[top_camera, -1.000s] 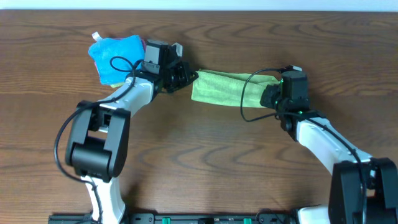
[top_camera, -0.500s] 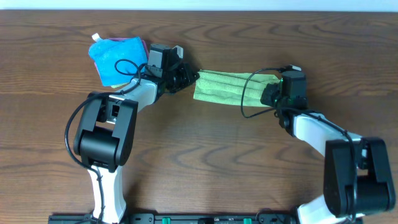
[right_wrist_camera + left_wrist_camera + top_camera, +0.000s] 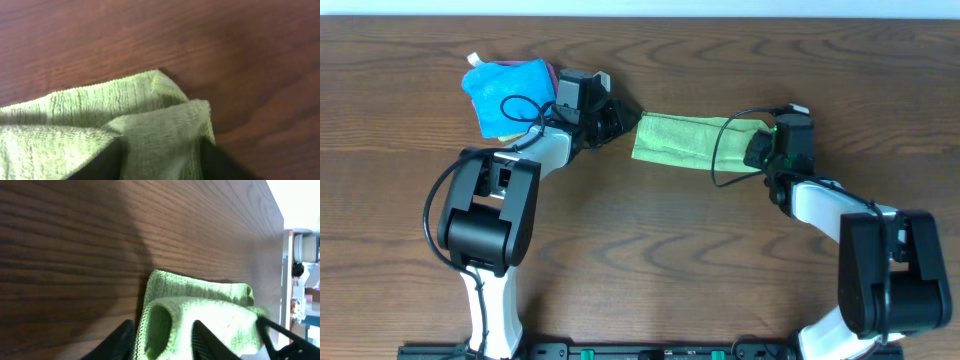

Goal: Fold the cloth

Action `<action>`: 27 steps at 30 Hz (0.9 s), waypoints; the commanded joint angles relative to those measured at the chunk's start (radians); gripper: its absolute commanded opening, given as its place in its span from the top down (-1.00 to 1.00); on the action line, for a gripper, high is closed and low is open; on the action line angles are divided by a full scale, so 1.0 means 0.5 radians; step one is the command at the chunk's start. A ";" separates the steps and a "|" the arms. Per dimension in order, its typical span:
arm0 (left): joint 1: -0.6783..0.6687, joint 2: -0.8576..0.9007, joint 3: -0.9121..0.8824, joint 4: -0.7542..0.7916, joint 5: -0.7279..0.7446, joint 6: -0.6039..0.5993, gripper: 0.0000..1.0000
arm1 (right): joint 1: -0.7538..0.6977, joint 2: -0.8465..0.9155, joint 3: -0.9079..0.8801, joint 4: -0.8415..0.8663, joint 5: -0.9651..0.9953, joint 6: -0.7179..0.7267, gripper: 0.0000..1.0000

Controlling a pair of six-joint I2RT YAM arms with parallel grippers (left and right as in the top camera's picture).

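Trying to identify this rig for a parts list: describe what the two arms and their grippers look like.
The left arm and right arm have rounded white links joined by chunky black housings. A thin black cable loops loosely off each wrist. The left gripper and right gripper are black with dark fingers. No markings are legible.

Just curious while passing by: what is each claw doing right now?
Left gripper: opening around the green cloth.
Right gripper: opening at the other end of it.
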 commanded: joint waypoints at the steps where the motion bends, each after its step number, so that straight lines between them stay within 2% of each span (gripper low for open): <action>1: 0.015 0.010 0.058 0.000 0.087 0.013 0.10 | 0.015 -0.032 0.011 -0.052 -0.037 0.002 -0.19; 4: 0.014 0.010 0.146 -0.017 0.175 0.012 -0.04 | 0.024 -0.169 0.011 -0.178 -0.045 0.068 -0.40; 8: 0.014 0.010 0.302 -0.182 0.278 0.012 -0.07 | 0.026 -0.432 0.011 -0.370 -0.043 0.085 -0.56; 10: 0.008 0.010 0.377 -0.268 0.331 0.011 0.10 | 0.026 -0.590 0.011 -0.485 -0.043 0.143 -0.64; 12: -0.007 0.010 0.438 -0.346 0.346 0.011 0.49 | 0.026 -0.752 0.011 -0.634 -0.044 0.196 -0.84; 14: -0.030 0.010 0.446 -0.369 0.346 0.011 0.73 | 0.025 -0.871 0.011 -0.812 -0.046 0.303 -0.91; 16: -0.065 0.011 0.446 -0.407 0.308 0.011 0.88 | 0.024 -0.940 0.011 -0.959 -0.079 0.419 -0.99; 22: -0.278 0.024 0.446 -0.485 -0.137 0.024 0.88 | 0.008 -0.908 0.007 -1.098 -0.231 0.568 -0.99; 27: -0.341 0.056 0.446 -0.504 -0.329 0.074 0.89 | -0.079 -0.725 0.007 -1.080 -0.295 0.607 -0.99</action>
